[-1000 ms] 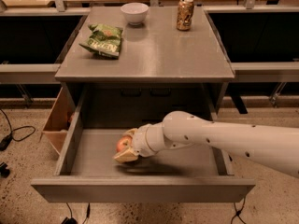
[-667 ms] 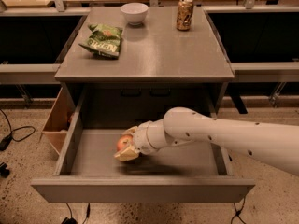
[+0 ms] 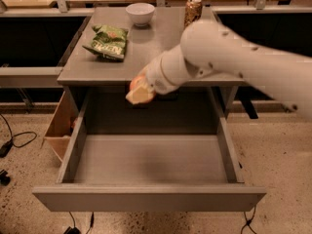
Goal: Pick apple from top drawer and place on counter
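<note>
My gripper [image 3: 140,89] is shut on the apple [image 3: 136,81], which shows red-orange between the pale fingers. It hangs at the front edge of the grey counter [image 3: 156,57], well above the floor of the top drawer [image 3: 151,160]. The drawer stands pulled fully out, and its grey floor holds nothing. My white arm reaches in from the right and hides part of the counter's right side.
On the counter lie a green chip bag [image 3: 108,41] at left, a white bowl [image 3: 140,12] at the back and a brown can [image 3: 193,11] at the back right. A tan wooden box [image 3: 61,126] sits left of the drawer. Cables lie on the floor at left.
The gripper has lifted the apple off the drawer floor and up to the level of the counter's front edge. The drawer floor is now bare.
</note>
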`<state>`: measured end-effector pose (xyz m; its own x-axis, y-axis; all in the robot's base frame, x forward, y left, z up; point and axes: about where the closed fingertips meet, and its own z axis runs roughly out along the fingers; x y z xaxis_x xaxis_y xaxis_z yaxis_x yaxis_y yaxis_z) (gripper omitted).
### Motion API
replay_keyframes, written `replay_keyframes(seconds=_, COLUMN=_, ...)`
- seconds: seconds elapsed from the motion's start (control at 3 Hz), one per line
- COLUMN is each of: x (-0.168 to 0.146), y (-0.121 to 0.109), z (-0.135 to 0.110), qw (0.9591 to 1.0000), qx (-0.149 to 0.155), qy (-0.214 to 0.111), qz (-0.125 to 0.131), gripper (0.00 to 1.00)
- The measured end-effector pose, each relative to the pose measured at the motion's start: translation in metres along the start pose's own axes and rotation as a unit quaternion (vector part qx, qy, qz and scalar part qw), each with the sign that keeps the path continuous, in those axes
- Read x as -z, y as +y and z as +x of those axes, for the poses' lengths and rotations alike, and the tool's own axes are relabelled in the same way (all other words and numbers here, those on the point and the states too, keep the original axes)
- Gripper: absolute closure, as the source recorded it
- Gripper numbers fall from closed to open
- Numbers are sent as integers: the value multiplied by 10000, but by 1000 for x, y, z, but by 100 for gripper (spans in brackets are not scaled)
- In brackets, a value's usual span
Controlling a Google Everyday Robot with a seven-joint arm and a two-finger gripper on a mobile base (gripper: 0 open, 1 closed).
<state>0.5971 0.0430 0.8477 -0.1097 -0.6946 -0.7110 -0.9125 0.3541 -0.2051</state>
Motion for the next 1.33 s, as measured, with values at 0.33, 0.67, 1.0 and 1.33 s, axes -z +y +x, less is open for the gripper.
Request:
replay_keyframes(seconds=0.33, x=49, y=-50, z=-36, qw=9993, qx=-115, qy=272, qz=250, gripper=100)
replay_keyframes(seconds=0.67, x=65, y=-87, z=-38, qw=9980, qx=-336, qy=527, qz=81, gripper=100)
replay_keyframes(seconds=1.0, x=64, y=-122, z=-49, qw=9982, qx=-503, qy=339, qz=7, gripper=100)
replay_keyframes(seconds=1.33, x=53, y=-154, z=-61, qw=9978, qx=-604, qy=-121, qz=260, gripper=100)
